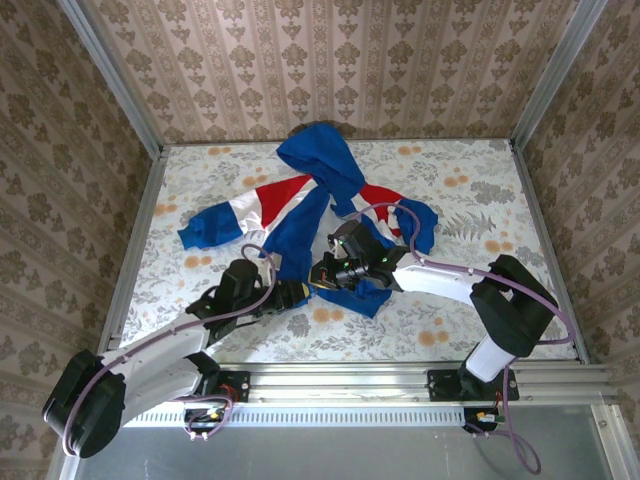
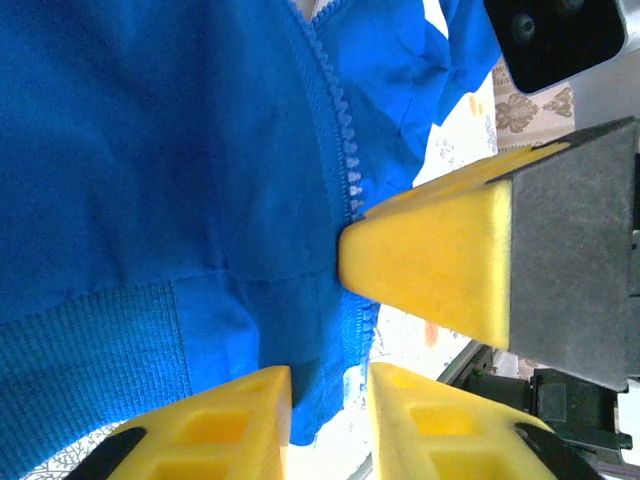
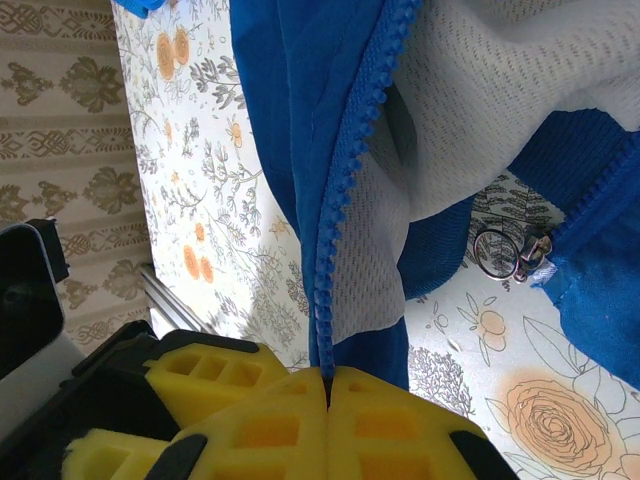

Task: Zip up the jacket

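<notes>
The worktop (image 1: 450,330) is covered with a pale floral cloth in orange and grey. It is boxed in by walls (image 1: 330,60) of beige damask wallpaper, with an aluminium rail (image 1: 400,380) along its near edge.

On it lies 1 jacket (image 1: 300,200), royal blue with red and white bands. It is spread across the middle, hood toward the far wall, 1 sleeve out to the left and 1 to the right, its front unzipped. Its pale mesh lining (image 3: 500,100) is turned outward, and 1 small metal ring (image 3: 497,252) hangs at a blue edge.

There are 2 arms and 2 grippers, and both grippers meet at the jacket's near hem. The right gripper (image 3: 327,385) has its jaws pressed together on the blue zip teeth (image 3: 345,170), pinching that edge of the jacket where it runs down into the seam between the pads. The left gripper (image 2: 330,400) has its jaws narrowly apart with the ribbed hem hanging in the gap. A sliver of light shows beside the cloth, and I cannot tell whether it clamps the hem
</notes>
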Robot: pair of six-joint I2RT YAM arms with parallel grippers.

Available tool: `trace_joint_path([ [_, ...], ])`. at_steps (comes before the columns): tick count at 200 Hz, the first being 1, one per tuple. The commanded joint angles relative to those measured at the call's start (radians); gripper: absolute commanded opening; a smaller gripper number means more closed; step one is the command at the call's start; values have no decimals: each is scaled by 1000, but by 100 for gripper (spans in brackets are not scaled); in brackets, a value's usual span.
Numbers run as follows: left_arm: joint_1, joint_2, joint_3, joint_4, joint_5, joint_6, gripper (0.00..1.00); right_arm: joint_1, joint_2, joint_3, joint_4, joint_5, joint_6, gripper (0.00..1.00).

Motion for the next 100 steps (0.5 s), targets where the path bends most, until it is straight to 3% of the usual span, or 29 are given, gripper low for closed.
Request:
trace_joint_path([
  [1,7,2,-1,38,22,-1,24,6,13,22,21,-23,17,0],
  [100,8,-2,-36,49,20,-28,33,6,24,17,32,-23,26,0],
])
